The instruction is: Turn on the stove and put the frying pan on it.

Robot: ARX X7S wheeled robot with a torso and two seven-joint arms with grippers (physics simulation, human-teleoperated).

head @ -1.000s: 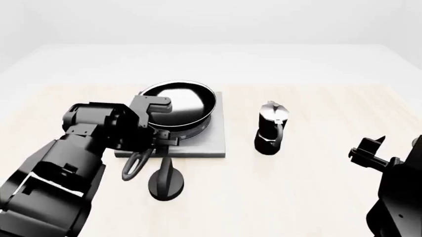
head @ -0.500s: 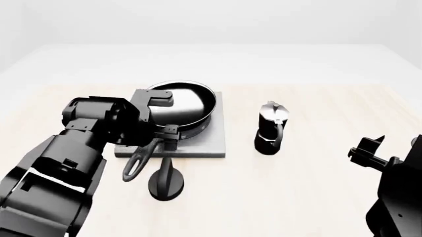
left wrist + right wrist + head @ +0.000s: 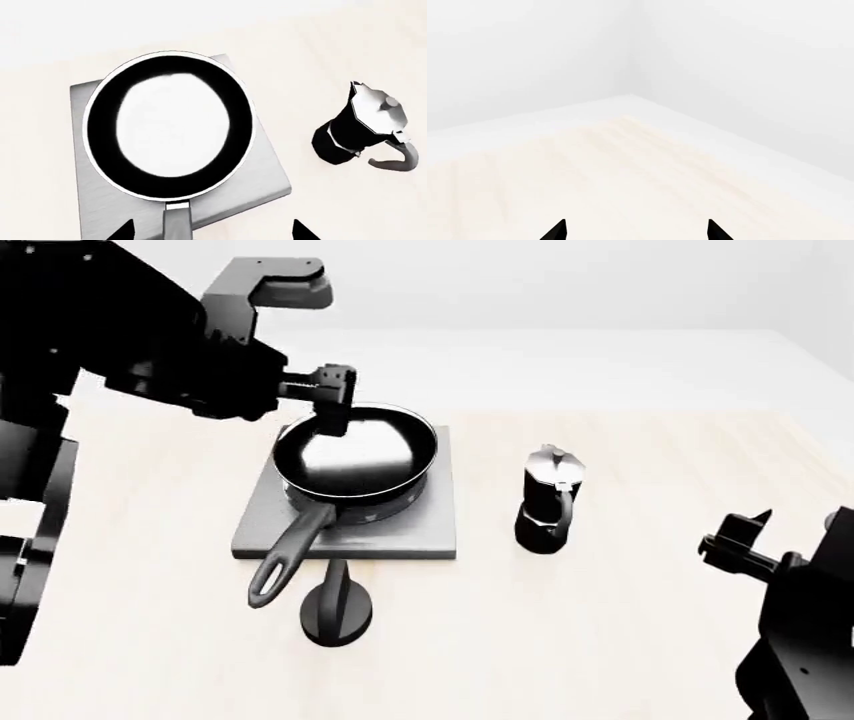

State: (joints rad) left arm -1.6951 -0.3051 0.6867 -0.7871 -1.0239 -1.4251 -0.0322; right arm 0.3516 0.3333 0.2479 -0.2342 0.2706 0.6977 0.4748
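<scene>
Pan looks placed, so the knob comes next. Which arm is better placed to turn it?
Left. Its end effector hangs open above the frying pan, nearer the knob; the right end effector sits beyond the moka pot.

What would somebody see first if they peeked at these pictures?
Probably the frying pan, round and black with a shiny inside, sitting on the grey stove with its long handle pointing toward the robot. Above it hangs the big black left arm with its pincer open and empty. To the right of the stove stands a black moka pot.
</scene>
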